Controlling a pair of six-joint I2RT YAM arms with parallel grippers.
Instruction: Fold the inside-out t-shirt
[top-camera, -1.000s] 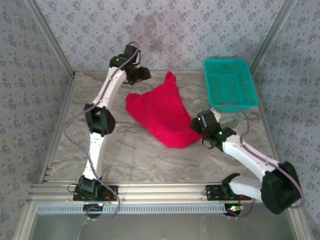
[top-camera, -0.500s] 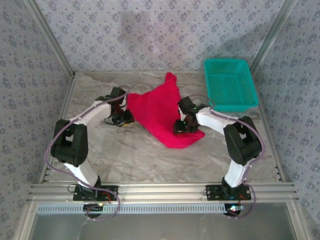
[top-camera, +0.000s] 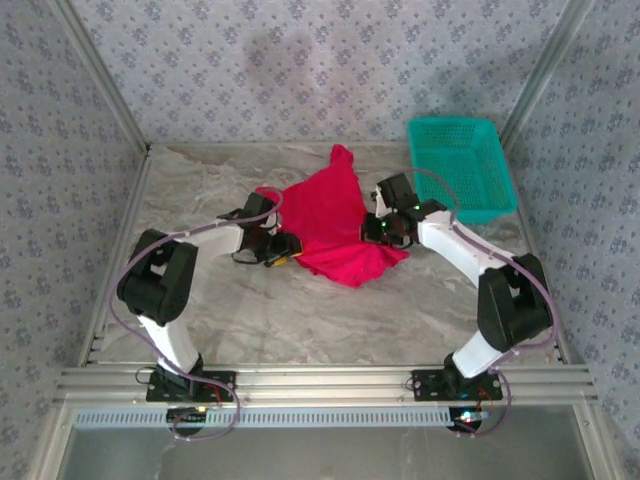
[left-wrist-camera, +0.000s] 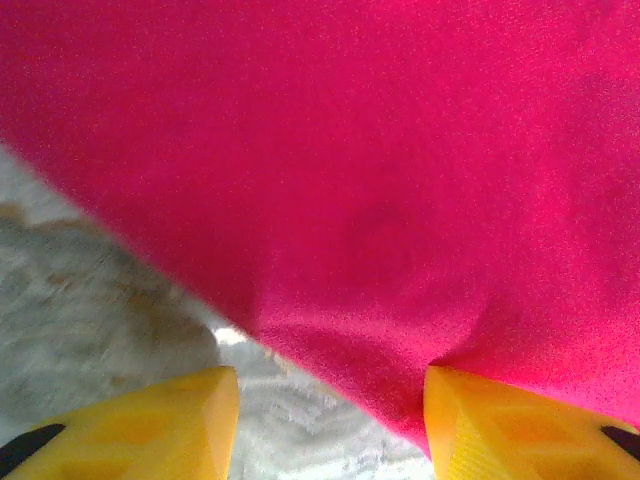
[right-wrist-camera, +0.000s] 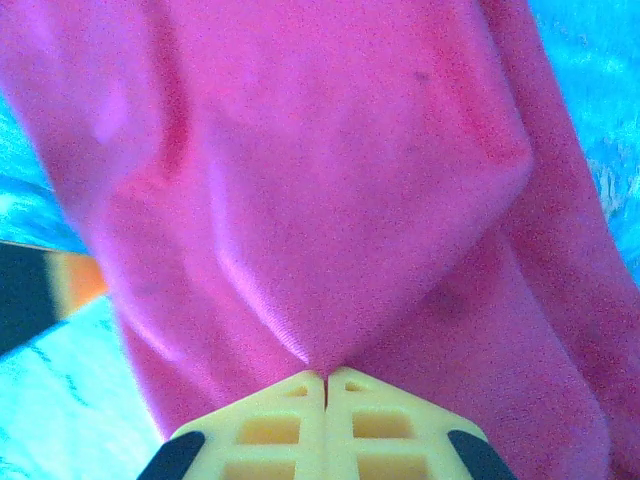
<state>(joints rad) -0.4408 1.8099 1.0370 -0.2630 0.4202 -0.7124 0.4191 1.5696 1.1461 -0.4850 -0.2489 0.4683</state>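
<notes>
T-shirt (right-wrist-camera: 330, 200) in R fingers (right-wrist-camera: 262, 432) (tight pinch)

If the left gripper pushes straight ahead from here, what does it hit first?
The red t-shirt: its edge lies directly ahead of the left gripper, whose fingers stand apart, and it seems to touch one finger. Depth is unclear.

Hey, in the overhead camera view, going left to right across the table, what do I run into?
Left gripper → bright red cloth t-shirt → right gripper, at the shirt's right edge → teal plastic mesh basket.
</notes>
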